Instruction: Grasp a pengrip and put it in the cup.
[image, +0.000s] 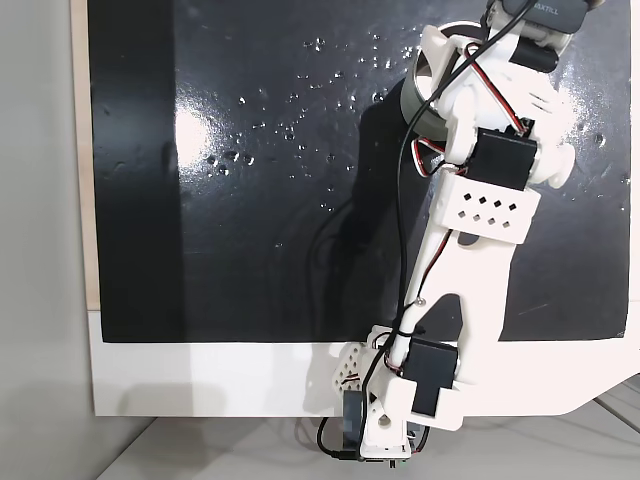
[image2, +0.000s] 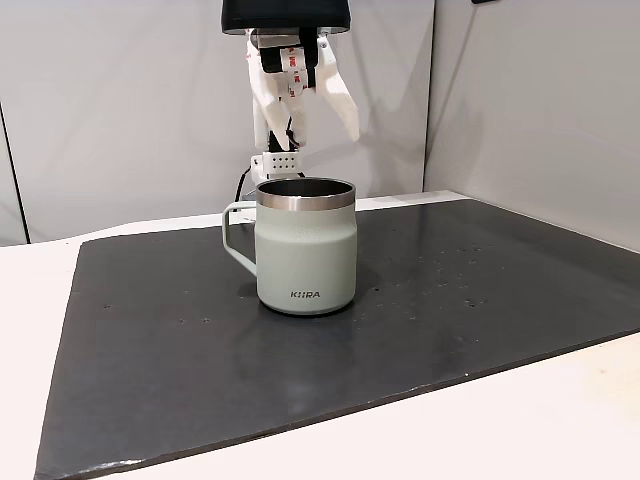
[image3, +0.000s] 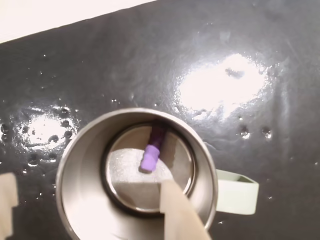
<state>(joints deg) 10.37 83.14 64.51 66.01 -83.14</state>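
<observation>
The purple pengrip (image3: 150, 155) lies on the shiny bottom of the cup (image3: 75, 155), leaning toward the far wall. The cup (image2: 305, 250) is a pale grey-green steel mug standing upright on the black mat, with its handle (image2: 235, 235) on the left in a fixed view. My gripper (image2: 307, 138) hangs directly above the mug's mouth, open, with nothing between its fingers. In the wrist view my gripper (image3: 87, 182) looks down into the mug at a slant, one white finger (image3: 177, 210) over its near rim and the other finger (image3: 7, 200) at the left edge. From above, the arm covers most of the cup (image: 410, 105).
A black mat (image2: 150, 350) with scattered small dimples and glare spots covers a white table (image2: 40, 270). The arm's base (image: 390, 420) sits at the table's edge. Grey walls stand close behind the table in a fixed view.
</observation>
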